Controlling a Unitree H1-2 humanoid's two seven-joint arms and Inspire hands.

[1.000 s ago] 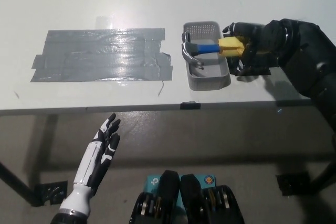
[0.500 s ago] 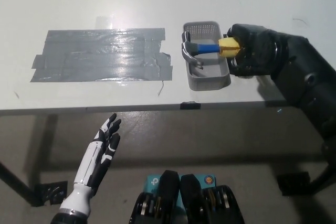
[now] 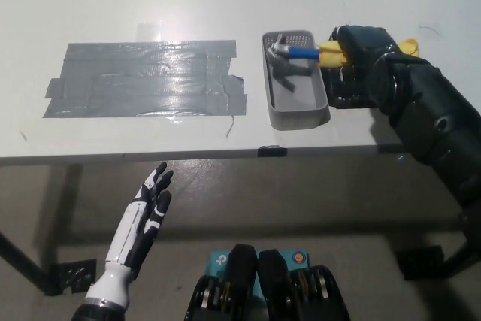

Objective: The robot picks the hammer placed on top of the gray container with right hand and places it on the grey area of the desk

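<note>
While the white left robot hand [image 3: 148,208] is held idle at 7 o'clock below the worktop [image 3: 150,5] edge, fingers spread and grasping nothing, the claw hammer [image 3: 304,52] is gripped by its yellow handle in the black right robot hand [image 3: 359,62] at 2 o'clock. The steel head is seen over the far end of the gray container [image 3: 295,110], apparently raised, with its shadow cast inside. The gray tape patch [image 3: 143,79] is found at 10 o'clock, well apart from the hammer.
</note>
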